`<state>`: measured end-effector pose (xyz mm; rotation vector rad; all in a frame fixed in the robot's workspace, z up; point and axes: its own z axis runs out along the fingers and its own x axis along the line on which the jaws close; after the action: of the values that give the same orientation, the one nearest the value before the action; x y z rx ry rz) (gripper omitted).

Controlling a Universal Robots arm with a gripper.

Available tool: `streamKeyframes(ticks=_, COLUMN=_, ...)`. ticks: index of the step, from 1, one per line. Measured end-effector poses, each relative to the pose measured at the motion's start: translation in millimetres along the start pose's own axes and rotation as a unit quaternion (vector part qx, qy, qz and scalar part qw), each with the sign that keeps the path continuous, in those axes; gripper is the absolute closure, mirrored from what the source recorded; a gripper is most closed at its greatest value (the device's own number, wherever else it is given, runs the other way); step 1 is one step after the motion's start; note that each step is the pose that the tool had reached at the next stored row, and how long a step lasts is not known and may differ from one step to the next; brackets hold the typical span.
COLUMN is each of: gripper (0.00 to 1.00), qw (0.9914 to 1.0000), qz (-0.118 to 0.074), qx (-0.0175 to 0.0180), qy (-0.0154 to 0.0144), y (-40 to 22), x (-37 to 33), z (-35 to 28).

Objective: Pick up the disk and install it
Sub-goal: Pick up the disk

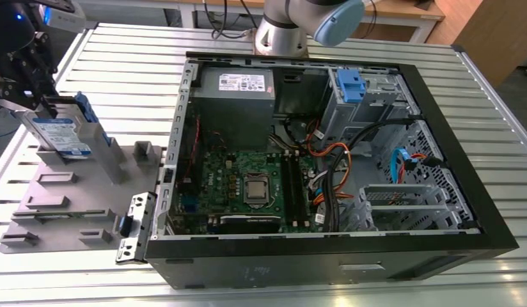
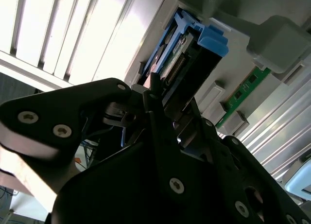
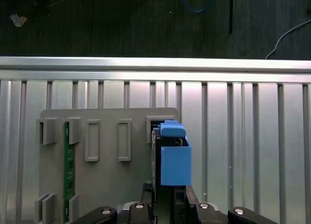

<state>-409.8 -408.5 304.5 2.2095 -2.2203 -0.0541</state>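
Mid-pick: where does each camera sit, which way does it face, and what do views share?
Exterior view: high off the arm, looking down on the open computer case and grey tray; arm and pincer show.
First wrist view: on the wrist, looking past the pincer at the disk standing in the tray.
Second wrist view: on the wrist, close behind the pincer, facing the disk's connector end.
Shared: all three show disk, tray and pincer.

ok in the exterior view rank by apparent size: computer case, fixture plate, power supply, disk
1. computer case
2. grey fixture plate
3. power supply
4. disk
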Motion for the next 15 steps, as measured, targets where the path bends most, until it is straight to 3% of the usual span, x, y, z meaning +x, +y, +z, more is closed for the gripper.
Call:
streamKeyframes(ticks=11, gripper=0.65, qw=1.0, qz=0.0, qx=-0.0001, qy=0.0001, y=0.1, x=0.0, z=-0.9)
streamKeyframes(ticks=15, gripper=0.65, qw=1.0, qz=0.0, qx=-0.0002, qy=0.0001, y=0.2, x=0.0, z=-4.2)
